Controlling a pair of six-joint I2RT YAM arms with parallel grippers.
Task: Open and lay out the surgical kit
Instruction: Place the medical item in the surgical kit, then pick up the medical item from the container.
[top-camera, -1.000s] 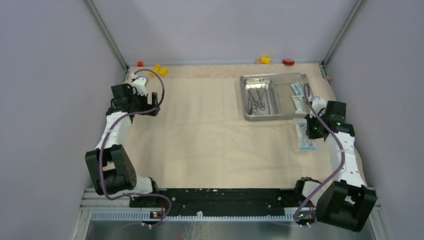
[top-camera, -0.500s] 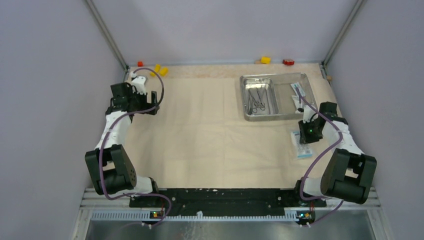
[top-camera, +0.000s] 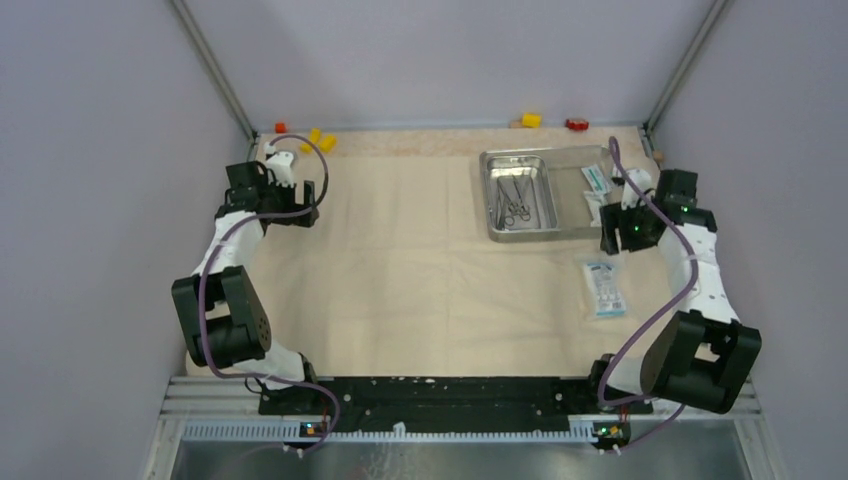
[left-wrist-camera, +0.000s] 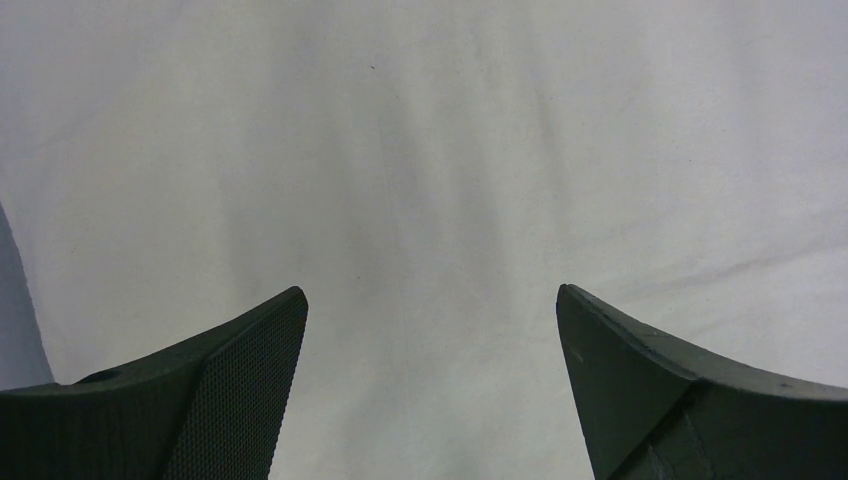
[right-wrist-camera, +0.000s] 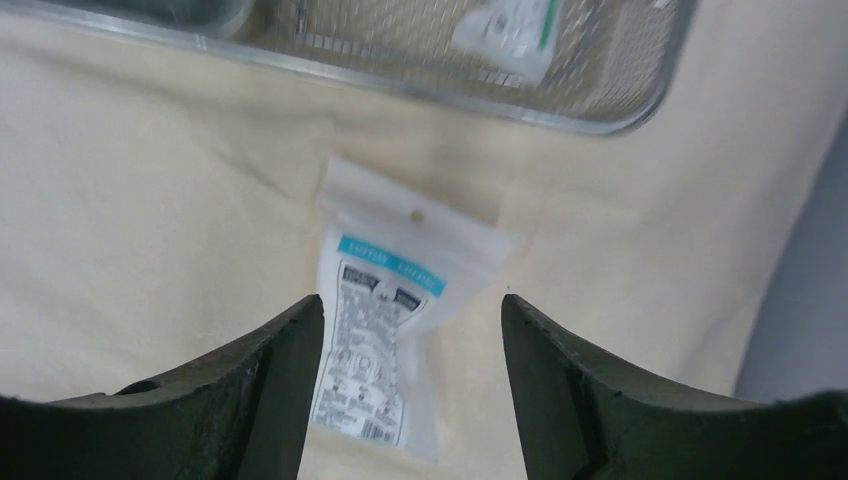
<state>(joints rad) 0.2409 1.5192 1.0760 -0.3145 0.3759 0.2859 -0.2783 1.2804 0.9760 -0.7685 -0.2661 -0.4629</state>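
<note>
Cloth (top-camera: 400, 270) spread flat over tabletop. Tray (top-camera: 568, 205) on cloth, far right. Instruments (top-camera: 515, 200) in its left half, packets (top-camera: 594, 180) in right half. Loose packet (right-wrist-camera: 385, 340) flat on cloth just near side of tray, apart from it. Right pincer (right-wrist-camera: 410, 305) raised by tray's near right corner, jaws spread, holding nothing; loose packet seen between its fingers. Left pincer (left-wrist-camera: 430, 300) spread wide, holding nothing, over bare cloth, far left.

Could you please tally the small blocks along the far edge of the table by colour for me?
Yellow blocks: 4
Red blocks: 2
Total: 6
</note>
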